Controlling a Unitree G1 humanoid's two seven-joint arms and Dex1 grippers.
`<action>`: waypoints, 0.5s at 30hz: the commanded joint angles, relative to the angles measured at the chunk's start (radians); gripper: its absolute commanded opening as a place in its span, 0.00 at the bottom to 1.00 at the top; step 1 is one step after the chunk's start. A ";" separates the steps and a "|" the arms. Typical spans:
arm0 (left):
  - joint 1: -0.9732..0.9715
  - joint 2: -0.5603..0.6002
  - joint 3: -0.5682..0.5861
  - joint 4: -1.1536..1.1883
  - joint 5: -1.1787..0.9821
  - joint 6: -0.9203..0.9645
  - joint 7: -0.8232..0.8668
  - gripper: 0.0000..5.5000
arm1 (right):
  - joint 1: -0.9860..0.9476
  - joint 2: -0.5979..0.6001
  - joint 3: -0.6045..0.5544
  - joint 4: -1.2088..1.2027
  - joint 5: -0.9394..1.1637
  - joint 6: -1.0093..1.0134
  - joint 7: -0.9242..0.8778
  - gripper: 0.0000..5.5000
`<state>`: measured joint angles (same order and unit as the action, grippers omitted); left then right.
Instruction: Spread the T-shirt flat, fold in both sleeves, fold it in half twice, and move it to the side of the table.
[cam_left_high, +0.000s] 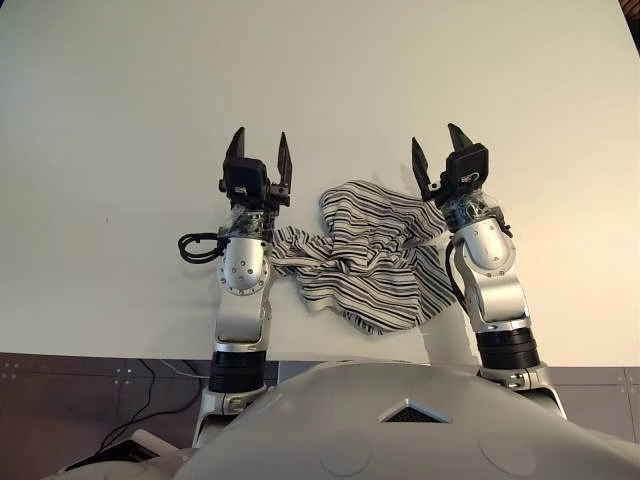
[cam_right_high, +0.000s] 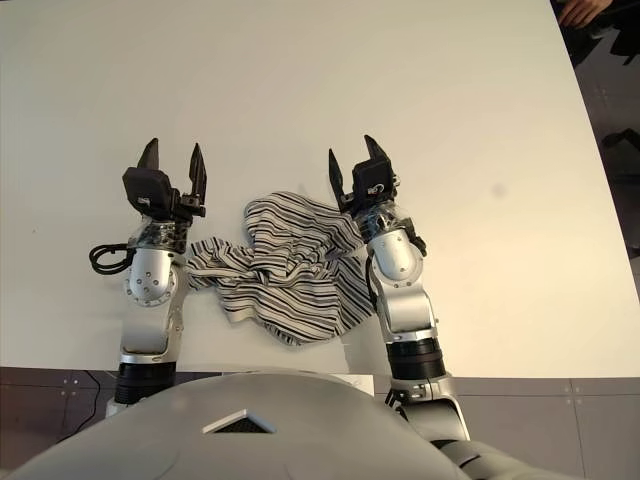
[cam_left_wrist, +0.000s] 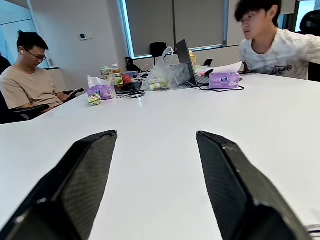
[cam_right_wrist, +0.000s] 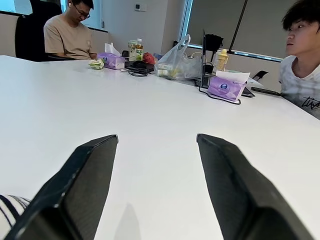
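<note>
T-shirt bunched between my 2 grippers, fingers apart

The striped T-shirt (cam_left_high: 365, 260) lies crumpled in a heap close to the near edge of the table (cam_left_high: 120, 100), about midway along that edge. It is not spread: folds pile over one another, and 1 narrow part trails out toward my left forearm. The opposite side of the heap lies below my right forearm.

My left gripper (cam_left_high: 260, 133) sits just beyond the heap toward the far edge, pointing away from me, its 2 fingers (cam_left_wrist: 75, 190) spread wide with bare tabletop between them. My right gripper (cam_left_high: 434, 135) sits level with it on the other side of the heap, its fingers (cam_right_wrist: 85, 185) likewise spread and holding nothing. A corner of striped cloth shows beside the right gripper's finger in the right wrist view.

Along the far edge of the table stand a purple tissue box (cam_right_wrist: 225, 86) and a plastic bag (cam_right_wrist: 175, 62), well apart from the T-shirt.
</note>
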<state>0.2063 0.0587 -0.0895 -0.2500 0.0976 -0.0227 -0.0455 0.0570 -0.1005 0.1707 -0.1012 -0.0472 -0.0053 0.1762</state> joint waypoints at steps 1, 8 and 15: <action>0.067 0.186 -0.040 -0.143 -0.101 0.107 -0.268 0.53 | 0.043 -0.173 -0.001 -0.180 0.181 0.124 0.287 0.53; 0.104 0.519 -0.035 -0.245 -0.357 0.263 -0.723 0.53 | 0.023 -0.598 -0.079 -0.273 0.464 0.375 0.807 0.53; 0.112 0.573 -0.238 0.016 -0.027 0.019 -0.698 0.53 | 0.042 -0.642 0.137 -0.083 0.129 0.072 0.839 0.53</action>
<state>0.3396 0.6337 -0.2968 -0.3276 -0.0214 0.0295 -0.7872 0.1095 -0.7556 0.2635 -0.2416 0.1839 0.1656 1.0585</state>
